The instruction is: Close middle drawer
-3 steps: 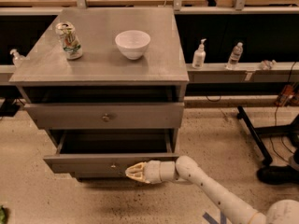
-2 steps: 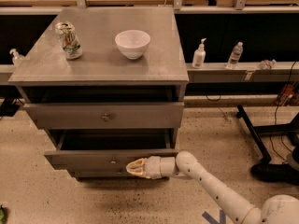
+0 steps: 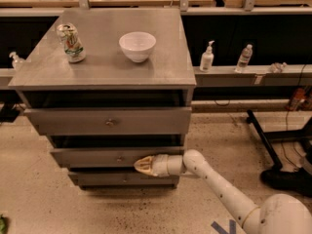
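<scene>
The grey cabinet (image 3: pixel 105 72) has three drawers. The middle drawer (image 3: pixel 92 156) has a low flat front panel and a tiny knob (image 3: pixel 118 159). It stands out only a little from the cabinet, with a dark gap above it. My gripper (image 3: pixel 141 165) is at the right half of the drawer's front panel, its tan tip against the panel's lower edge. The white arm (image 3: pixel 219 189) reaches in from the lower right. The taller top drawer (image 3: pixel 109 121) with a larger knob is above. The lowest drawer front (image 3: pixel 122 179) is below.
A white bowl (image 3: pixel 137 46) and a drink can (image 3: pixel 70 43) stand on the cabinet top. Bottles (image 3: pixel 207 56) stand on a ledge to the right. A black stand's legs (image 3: pixel 270 145) lie on the speckled floor at right.
The middle drawer has slid back into the cabinet, from well open to nearly shut. My gripper has followed it inward against the front panel.
</scene>
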Robot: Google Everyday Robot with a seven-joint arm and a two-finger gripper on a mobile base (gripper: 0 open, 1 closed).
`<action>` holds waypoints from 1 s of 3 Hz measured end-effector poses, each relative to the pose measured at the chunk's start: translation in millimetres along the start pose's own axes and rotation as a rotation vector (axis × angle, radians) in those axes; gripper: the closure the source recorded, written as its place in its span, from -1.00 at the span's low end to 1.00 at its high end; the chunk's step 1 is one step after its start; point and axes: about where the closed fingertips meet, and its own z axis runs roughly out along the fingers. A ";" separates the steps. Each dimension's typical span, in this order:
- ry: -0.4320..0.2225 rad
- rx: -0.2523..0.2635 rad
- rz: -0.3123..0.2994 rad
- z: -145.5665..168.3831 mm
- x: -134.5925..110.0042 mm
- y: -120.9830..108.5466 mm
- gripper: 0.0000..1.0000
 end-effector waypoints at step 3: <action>-0.010 -0.001 0.001 3.9 2.8 -4.1 1.00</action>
